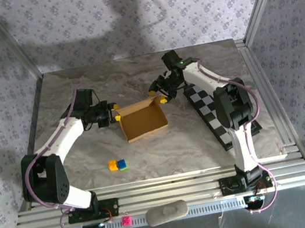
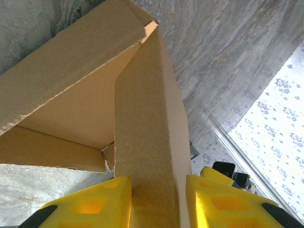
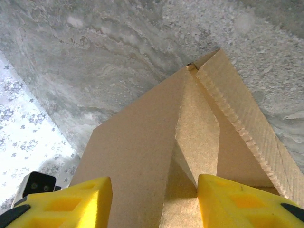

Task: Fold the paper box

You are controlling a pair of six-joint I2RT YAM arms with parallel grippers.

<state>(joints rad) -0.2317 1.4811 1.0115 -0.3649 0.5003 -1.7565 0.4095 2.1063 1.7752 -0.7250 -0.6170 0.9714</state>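
Left gripper straddled one corner of the paper box, fingers part open; right gripper straddled the opposite corner, grip indeterminable.

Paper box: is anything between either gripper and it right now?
Nothing visible. The left gripper straddles the far left corner of the paper box; the right gripper straddles its far right corner.

Matt, tan, fibrous corrugated cardboard of paper box between fingers of smooth yellow plastic, seemingly semi-gloss.
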